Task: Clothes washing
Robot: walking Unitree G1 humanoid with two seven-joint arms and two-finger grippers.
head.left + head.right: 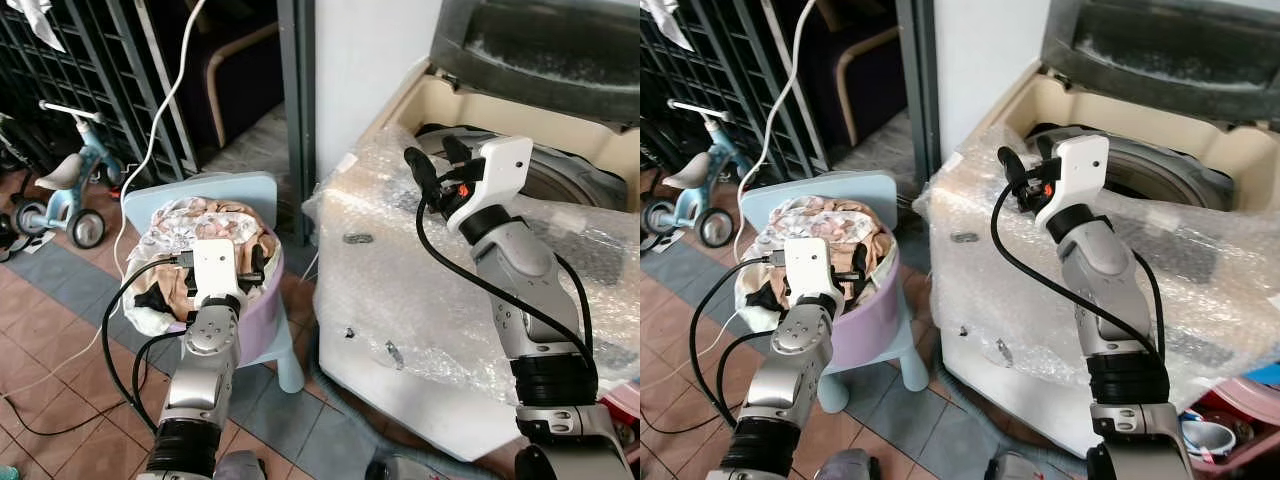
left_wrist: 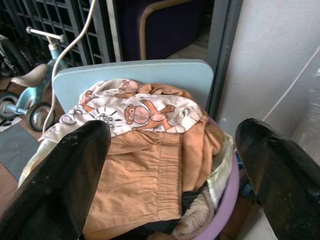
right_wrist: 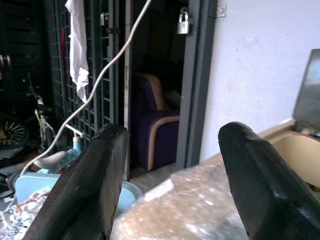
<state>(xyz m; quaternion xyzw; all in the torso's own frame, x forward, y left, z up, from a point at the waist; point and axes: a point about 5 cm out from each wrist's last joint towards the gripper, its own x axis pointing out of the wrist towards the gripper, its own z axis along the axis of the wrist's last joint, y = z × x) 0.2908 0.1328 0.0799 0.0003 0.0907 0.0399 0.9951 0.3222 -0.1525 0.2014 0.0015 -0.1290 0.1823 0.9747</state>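
A lilac basin point(image 1: 262, 312) heaped with clothes point(image 1: 205, 222) stands on a pale blue child's chair point(image 1: 225, 186). On top lie an orange garment point(image 2: 150, 172) and a monkey-print cloth point(image 2: 142, 112). My left gripper point(image 1: 222, 270) hovers just over the heap, open, with nothing between its fingers point(image 2: 65, 175). To the right stands a top-loading washing machine point(image 1: 400, 300) wrapped in bubble wrap, its lid point(image 1: 540, 40) raised and its drum point(image 1: 565, 182) showing. My right gripper point(image 1: 435, 158) is open and empty above the machine's front left corner, near the drum's rim.
A blue tricycle point(image 1: 62, 195) stands by a dark metal gate point(image 1: 90, 70) at the far left. A white cable point(image 1: 150, 150) hangs down behind the chair. A purple armchair point(image 3: 155, 130) sits beyond the doorway. Pink ware point(image 1: 1240, 405) lies at the machine's lower right.
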